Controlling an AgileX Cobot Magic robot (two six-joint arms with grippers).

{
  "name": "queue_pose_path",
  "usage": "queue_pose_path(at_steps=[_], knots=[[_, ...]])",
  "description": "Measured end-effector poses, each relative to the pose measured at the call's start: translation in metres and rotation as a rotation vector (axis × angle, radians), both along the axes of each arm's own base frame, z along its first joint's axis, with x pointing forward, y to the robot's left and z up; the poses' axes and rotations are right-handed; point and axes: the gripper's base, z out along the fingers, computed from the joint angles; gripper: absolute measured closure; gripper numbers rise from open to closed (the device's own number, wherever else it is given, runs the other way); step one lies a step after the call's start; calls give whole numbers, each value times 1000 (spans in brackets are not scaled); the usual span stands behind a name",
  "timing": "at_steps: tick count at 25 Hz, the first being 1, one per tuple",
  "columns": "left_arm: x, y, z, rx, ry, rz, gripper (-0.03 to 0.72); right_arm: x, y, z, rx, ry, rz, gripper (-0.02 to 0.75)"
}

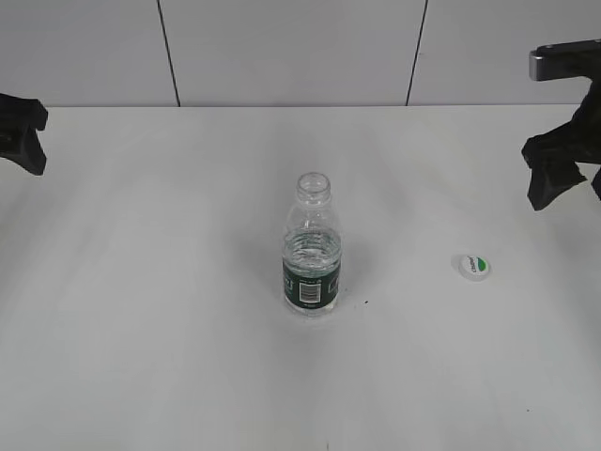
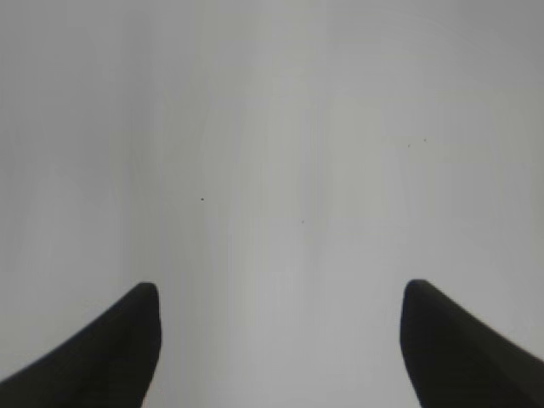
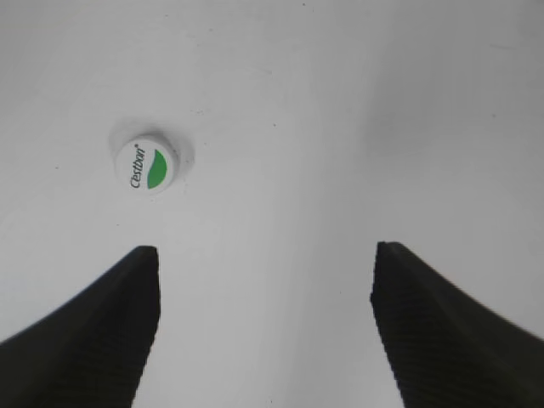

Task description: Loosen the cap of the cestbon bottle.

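Exterior view: cestbon bottle stands upright at frame centre on the white tabletop, neck open, no closure on it. The cap lies on the tabletop at right of centre, well apart from the bottle, green patch facing up. Dark green label band with a white barcode panel faces the camera; its print is too small to read. Left tool sits at the left edge and right tool at the upper right edge, both far from the bottle and holding nothing. Their opening cannot be judged from this angle.

Left wrist view: two dark fingers in the lower corners, set wide apart, with only bare tabletop between them. No task object in frame.

Right wrist view: fingers again in the lower corners, spread wide and empty. The cap lies in the upper left of the frame, ahead of the left finger and not touched. Writing on its top reads "Cestbon" beside a green leaf-shaped patch.

Judgement: loosening looks complete and more, since the cap is fully off and set down. Nothing appears left to do beyond parking the arms.
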Motion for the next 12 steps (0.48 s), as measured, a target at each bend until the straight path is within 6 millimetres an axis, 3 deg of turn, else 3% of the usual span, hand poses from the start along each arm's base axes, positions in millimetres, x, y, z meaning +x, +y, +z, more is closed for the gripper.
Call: queue_pose_path(at_steps=[5, 12], knots=[[-3, 3, 5, 37, -7, -15, 165, -1, 0, 0, 0, 8, 0, 146], [-32, 7, 50, 85, -89, -22, 165, -6, -1, 14, 4, -25, -2, 146]])
